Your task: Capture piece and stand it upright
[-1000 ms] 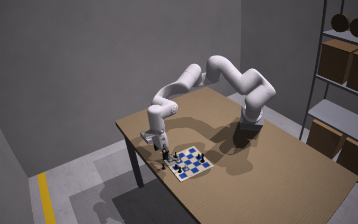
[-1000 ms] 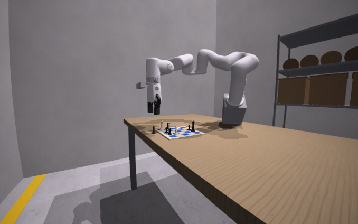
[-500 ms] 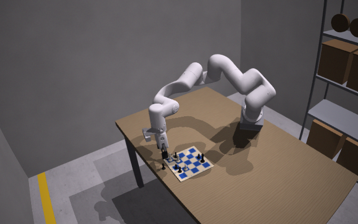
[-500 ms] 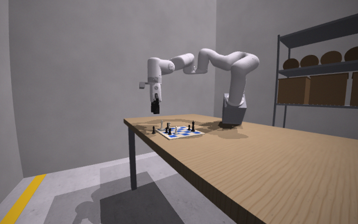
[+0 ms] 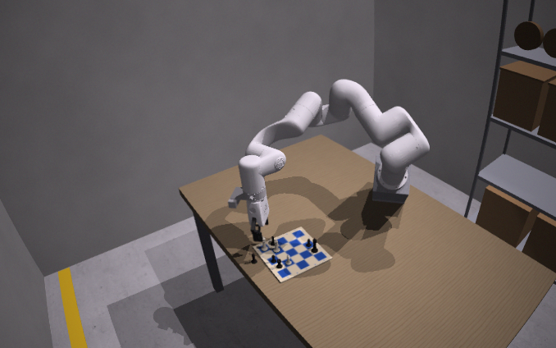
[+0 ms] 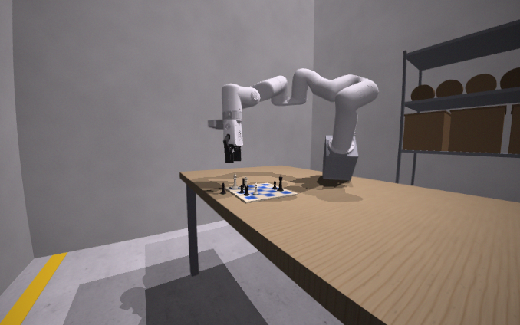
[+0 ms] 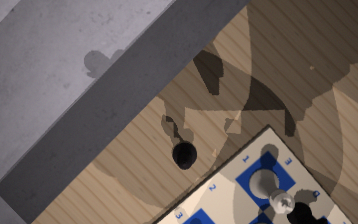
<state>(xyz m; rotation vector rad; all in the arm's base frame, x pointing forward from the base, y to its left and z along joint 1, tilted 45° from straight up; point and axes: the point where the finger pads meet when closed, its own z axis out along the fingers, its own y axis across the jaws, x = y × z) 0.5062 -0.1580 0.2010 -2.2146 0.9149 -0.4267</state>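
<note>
The small blue-and-cream chessboard [image 5: 311,261] [image 6: 283,194] [image 7: 219,176] lies near the table's left corner. A black piece [image 5: 252,258] [image 6: 223,188] [image 7: 184,155] stands upright on the bare table just off the board's left edge. My gripper [image 5: 255,235] [image 6: 228,159] is open and empty, raised well above the table over the board's near-left corner. Three white pieces, among them one [image 5: 264,244] [image 7: 282,201] at that corner, and several black pieces such as a tall one [image 5: 314,245] [image 6: 280,182] stand upright on the board. The fingers are out of the wrist view.
The table edge [image 7: 130,100] runs close beside the off-board black piece, with floor below. The arm's base [image 5: 390,190] stands at the table's back. A shelf rack [image 5: 530,130] with brown boxes stands to the right.
</note>
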